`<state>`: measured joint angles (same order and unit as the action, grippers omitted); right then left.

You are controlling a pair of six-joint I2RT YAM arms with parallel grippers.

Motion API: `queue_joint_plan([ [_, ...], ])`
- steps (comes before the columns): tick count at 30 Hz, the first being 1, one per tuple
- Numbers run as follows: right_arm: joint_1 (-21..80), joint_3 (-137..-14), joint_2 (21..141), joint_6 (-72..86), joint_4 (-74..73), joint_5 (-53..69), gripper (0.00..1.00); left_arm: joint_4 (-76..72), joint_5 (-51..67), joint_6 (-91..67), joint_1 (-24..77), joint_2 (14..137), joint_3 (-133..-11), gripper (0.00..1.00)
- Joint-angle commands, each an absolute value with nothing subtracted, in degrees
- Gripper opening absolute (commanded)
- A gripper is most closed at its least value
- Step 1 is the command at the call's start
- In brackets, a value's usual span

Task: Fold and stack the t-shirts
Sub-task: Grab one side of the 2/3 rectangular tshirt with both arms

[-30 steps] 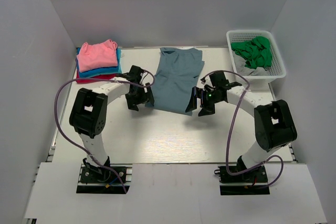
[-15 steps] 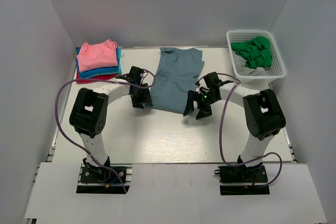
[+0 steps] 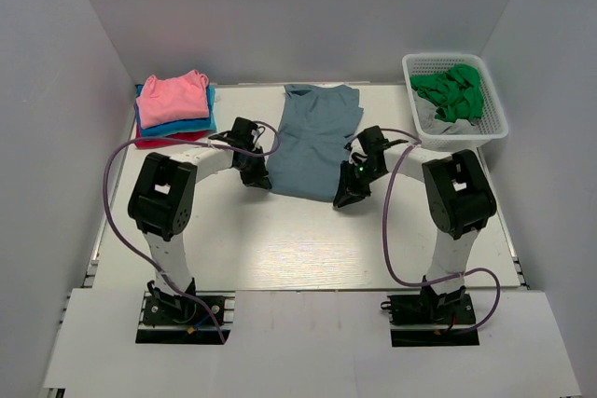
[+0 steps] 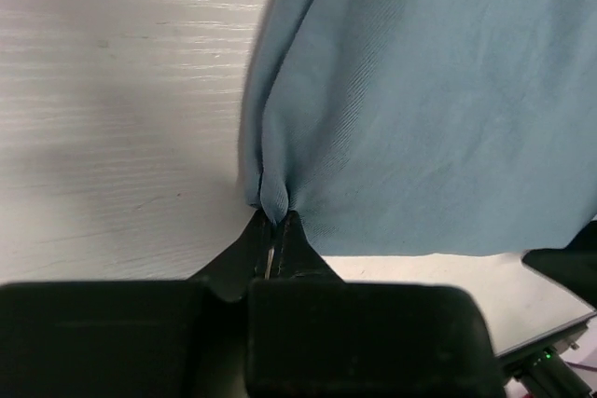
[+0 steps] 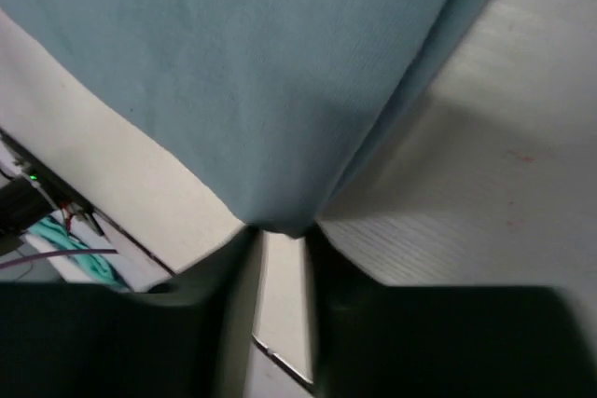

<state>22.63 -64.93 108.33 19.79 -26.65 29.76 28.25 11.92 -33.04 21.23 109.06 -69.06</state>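
L gripper (image 4: 276,219): wide a sec. ago, now clenched on near-left hem corner of slate-blue t-shirt (image 3: 312,142). R gripper (image 5: 280,238): narrowed round near-right corner, grip not confirmed. Shirt is laid flat at centre of table (image 3: 280,244). Fold-lift is judged imminent.

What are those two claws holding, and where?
Left gripper pinches the near left corner of the blue t-shirt. Right gripper sits at its near right corner; grip unclear.

The slate-blue t-shirt (image 4: 420,90) is matt, fine-weave cloth; the table (image 4: 121,90) pale, grained wood.
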Motion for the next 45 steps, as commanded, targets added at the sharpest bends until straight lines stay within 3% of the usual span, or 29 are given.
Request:
queue_joint_plan([
  [1,22.8,-66.0,109.0,20.2,-25.2,28.7,0.21,29.4,12.6,-32.5,22.1,112.0,-68.7,0.00],
  [5,22.4,-64.4,107.2,21.3,-22.4,26.5,0.09,28.9,12.6,-32.5,22.1,109.6,-67.5,0.00],
  [6,22.4,-64.4,107.2,21.2,-21.7,25.8,0.00,28.9,12.6,-32.5,22.1,108.9,-67.0,0.00],
  [14,22.4,-64.4,105.5,20.0,-20.0,24.7,0.00,28.2,13.6,-32.5,22.1,108.9,-67.0,0.00],
  [21,23.8,-59.3,96.1,13.4,-22.9,25.1,0.00,29.4,18.5,-32.5,22.7,102.3,-63.4,0.00],
  [27,27.9,-50.3,85.4,13.6,-30.2,26.9,0.00,41.5,20.4,-32.5,24.3,95.6,-62.2,0.00],
  [32,31.4,-52.4,74.8,17.2,-39.4,31.7,0.00,54.3,23.2,-33.1,25.6,85.4,-63.5,0.00],
  [38,32.3,-57.6,69.8,22.1,-43.3,33.0,0.00,63.7,25.7,-35.2,25.6,80.4,-70.7,0.00],
  [45,31.2,-62.0,66.7,26.6,-43.2,26.6,0.00,69.0,15.7,-35.2,25.0,85.8,-88.2,0.00],
])
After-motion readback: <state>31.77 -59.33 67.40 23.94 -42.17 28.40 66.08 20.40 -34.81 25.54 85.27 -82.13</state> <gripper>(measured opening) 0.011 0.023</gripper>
